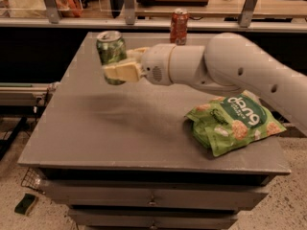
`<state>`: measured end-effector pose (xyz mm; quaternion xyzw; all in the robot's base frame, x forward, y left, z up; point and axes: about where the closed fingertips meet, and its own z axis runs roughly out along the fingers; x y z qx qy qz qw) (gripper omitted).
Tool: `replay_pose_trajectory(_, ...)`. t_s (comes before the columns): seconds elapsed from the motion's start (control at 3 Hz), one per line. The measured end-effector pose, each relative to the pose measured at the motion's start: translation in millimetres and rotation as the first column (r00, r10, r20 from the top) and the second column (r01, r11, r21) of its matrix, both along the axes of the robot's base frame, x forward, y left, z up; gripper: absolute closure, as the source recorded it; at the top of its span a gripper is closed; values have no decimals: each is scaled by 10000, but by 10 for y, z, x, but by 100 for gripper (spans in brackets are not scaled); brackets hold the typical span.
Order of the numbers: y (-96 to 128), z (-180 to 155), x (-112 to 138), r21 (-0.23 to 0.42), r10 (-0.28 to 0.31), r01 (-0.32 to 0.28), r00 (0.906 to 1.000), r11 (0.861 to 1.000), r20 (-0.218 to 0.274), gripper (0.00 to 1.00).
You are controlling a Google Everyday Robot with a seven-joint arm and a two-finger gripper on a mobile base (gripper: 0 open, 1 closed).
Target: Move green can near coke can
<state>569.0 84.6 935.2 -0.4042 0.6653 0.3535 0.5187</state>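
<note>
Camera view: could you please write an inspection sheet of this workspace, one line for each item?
Surface: grey table, flat top, drawers below.
Job's things: green can upright in the gripper, apparently lifted off the table; coke can upright at the far edge, apart from it.
Clutter: green snack bag lying flat, near side, picture's right.
Grippers: gripper over the table's far part, picture's left, shut on the green can.
Cables: nothing seen.
Surroundings: counter behind the table; green sponge on the floor.

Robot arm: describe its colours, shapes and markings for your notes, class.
The arm is smooth white, built of rounded tubular segments with small dark dots; no cables show. Its end effector, over the table's left side, has flat cream fingers on a white wrist with a dotted grille.
</note>
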Motion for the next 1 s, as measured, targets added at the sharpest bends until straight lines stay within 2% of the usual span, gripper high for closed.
replay_pose_trajectory(0.33,-170,69,9,-64,-351,352,9993,9994,139,100)
replay_pose_trajectory(0.67,-167,68,10,-64,-348,349,9993,9994,142,100)
replay_pose_trajectory(1.0,-448,259,476,-196,-836,858,9921,9961,936,100)
